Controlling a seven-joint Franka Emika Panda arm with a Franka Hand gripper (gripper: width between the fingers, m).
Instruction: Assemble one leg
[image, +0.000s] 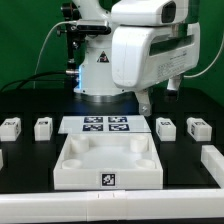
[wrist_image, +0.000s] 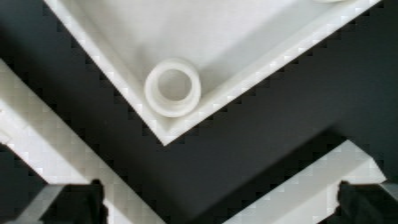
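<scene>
Several small white legs with tags stand on the black table in the exterior view: two at its left (image: 11, 126) (image: 43, 127) and two at its right (image: 166, 127) (image: 197, 128). The large white tray-like piece (image: 108, 165) lies front centre. My gripper (image: 158, 98) hangs above the table in front of the legs on the right, touching nothing. In the wrist view the gripper (wrist_image: 214, 205) is open and empty. Below it shows a corner of the tray piece (wrist_image: 107, 60) with a round socket (wrist_image: 173, 85). No leg shows in the wrist view.
The marker board (image: 106, 125) lies flat just behind the tray piece. White bars lie at the table's left edge (image: 2, 157) and right edge (image: 212, 162). The robot base (image: 98, 70) stands at the back centre.
</scene>
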